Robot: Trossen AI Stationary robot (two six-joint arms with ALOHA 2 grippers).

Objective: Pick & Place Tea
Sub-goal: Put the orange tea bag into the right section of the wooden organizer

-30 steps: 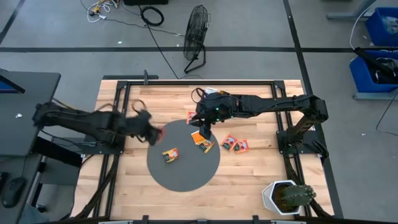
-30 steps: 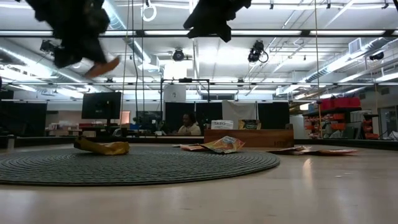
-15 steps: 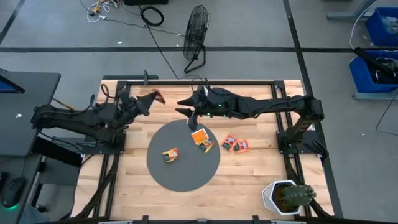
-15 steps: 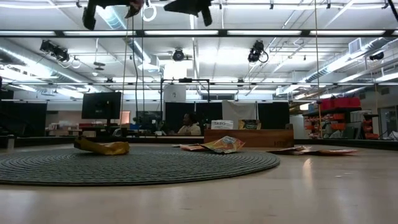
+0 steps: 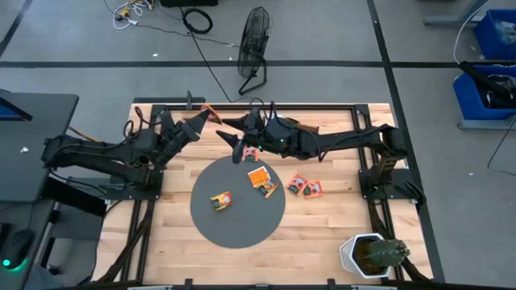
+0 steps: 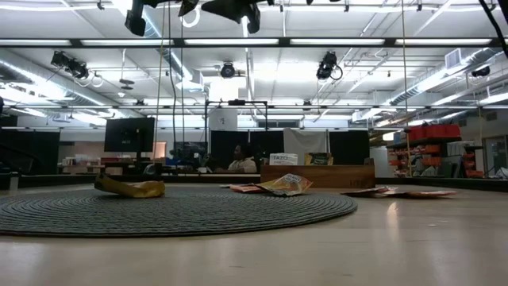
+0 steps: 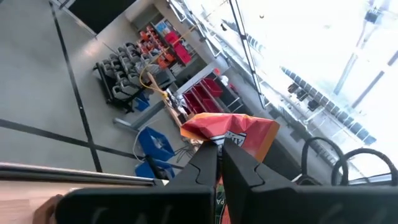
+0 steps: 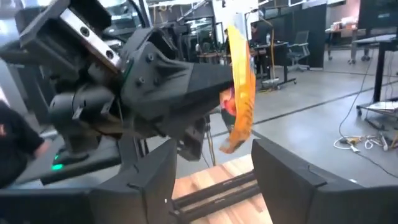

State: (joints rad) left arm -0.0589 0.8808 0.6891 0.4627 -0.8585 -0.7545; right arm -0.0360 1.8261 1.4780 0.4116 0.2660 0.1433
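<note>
Take the grey disc on the wooden surface as your landmark. Your left pincer is raised beyond the disc's far-left edge, near the back rail of the surface, and it is clamped on an orange-red tea packet; in the left wrist view both dark fingers pinch the packet near its middle. Your right pincer hovers over the disc's far rim, just beside the left one, with its two fingers spread apart and nothing between them. In the right wrist view the held packet hangs edge-on right in front of that gap.

Three packets lie on the disc: a yellow one left of centre and an orange one overlapping a yellow-orange one toward its far right; a red one lies at its far rim. Two more packets lie on the bare wood just off the disc's right edge. A potted cactus stands well right of the disc's near side.
</note>
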